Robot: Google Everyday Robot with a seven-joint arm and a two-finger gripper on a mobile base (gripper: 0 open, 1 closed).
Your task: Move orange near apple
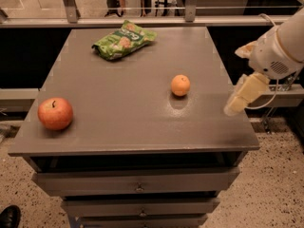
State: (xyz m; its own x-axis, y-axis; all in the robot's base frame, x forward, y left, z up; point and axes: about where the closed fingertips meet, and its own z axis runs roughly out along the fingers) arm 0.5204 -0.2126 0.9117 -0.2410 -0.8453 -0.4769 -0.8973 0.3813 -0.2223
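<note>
at the table's [118, 108] right edge, gripper [240, 99] hanging near the mid-table orange [180, 85], not touching; fully open. apple [55, 113] well apart, front left. risk: glancing sideways contact, orange rolling off.

Grey bench [118, 127] with drawers [137, 182] below. Orange [180, 85] right of centre; apple [55, 113] well apart from it, near front-left corner; green snack bag [123, 39] toward back. Gripper [244, 93] above right edge, near orange, not touching. Dark shoe [9, 216] at lower left.
</note>
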